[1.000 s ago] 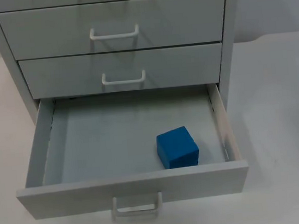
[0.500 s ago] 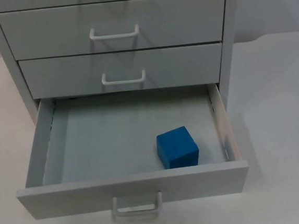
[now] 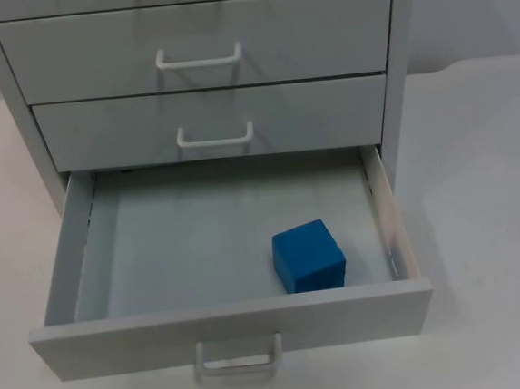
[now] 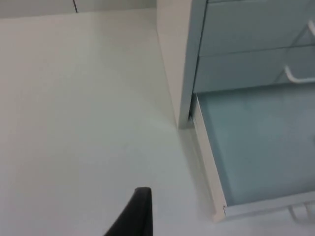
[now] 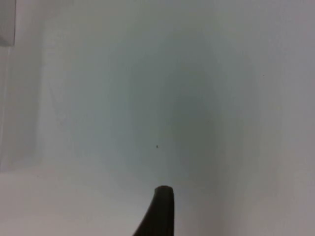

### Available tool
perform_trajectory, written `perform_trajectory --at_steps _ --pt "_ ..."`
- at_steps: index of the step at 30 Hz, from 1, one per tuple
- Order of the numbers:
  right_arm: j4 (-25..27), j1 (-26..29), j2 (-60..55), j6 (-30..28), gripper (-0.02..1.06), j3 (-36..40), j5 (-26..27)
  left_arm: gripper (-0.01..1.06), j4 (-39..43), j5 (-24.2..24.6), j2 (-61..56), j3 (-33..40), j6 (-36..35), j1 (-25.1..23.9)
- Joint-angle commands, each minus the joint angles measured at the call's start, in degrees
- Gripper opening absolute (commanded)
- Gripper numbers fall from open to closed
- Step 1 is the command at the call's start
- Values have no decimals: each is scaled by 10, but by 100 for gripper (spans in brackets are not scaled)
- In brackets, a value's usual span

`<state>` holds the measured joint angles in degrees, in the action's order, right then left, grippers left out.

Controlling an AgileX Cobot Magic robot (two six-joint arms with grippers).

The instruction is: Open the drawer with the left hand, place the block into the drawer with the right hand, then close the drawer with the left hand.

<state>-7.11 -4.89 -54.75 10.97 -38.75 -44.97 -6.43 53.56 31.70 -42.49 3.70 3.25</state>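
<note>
The grey cabinet's bottom drawer (image 3: 231, 329) stands pulled out, its white handle (image 3: 238, 357) at the front. A blue block (image 3: 308, 256) lies on the drawer floor near the front right corner, touched by nothing. My left gripper (image 4: 139, 209) hovers over the white table to the left of the cabinet, apart from the open drawer (image 4: 209, 167). Over bare white table top hangs my right gripper (image 5: 160, 209), with nothing near it.
Above the open drawer, two shut drawers (image 3: 208, 122) with white handles (image 3: 215, 136) face forward. White table top (image 3: 478, 184) stretches to the cabinet's right and left. The cabinet's corner post (image 4: 179, 64) stands close to the left arm.
</note>
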Motion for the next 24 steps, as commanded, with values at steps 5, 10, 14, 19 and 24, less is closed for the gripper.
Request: perform_trajectory --at_steps 5,10,14,19,24 --pt "14 3 4 2 77 3 3 91 -38 24 -3 0 -4 4" --pt "17 3 4 2 77 3 5 44 -49 23 -3 0 -2 4" --pt "15 3 4 2 77 3 5 0 -49 24 -3 0 35 4" --pt "11 3 4 2 77 3 1 0 -44 24 -3 0 42 4" --pt "10 3 4 -3 77 3 -2 0 -1 24 5 0 51 4"
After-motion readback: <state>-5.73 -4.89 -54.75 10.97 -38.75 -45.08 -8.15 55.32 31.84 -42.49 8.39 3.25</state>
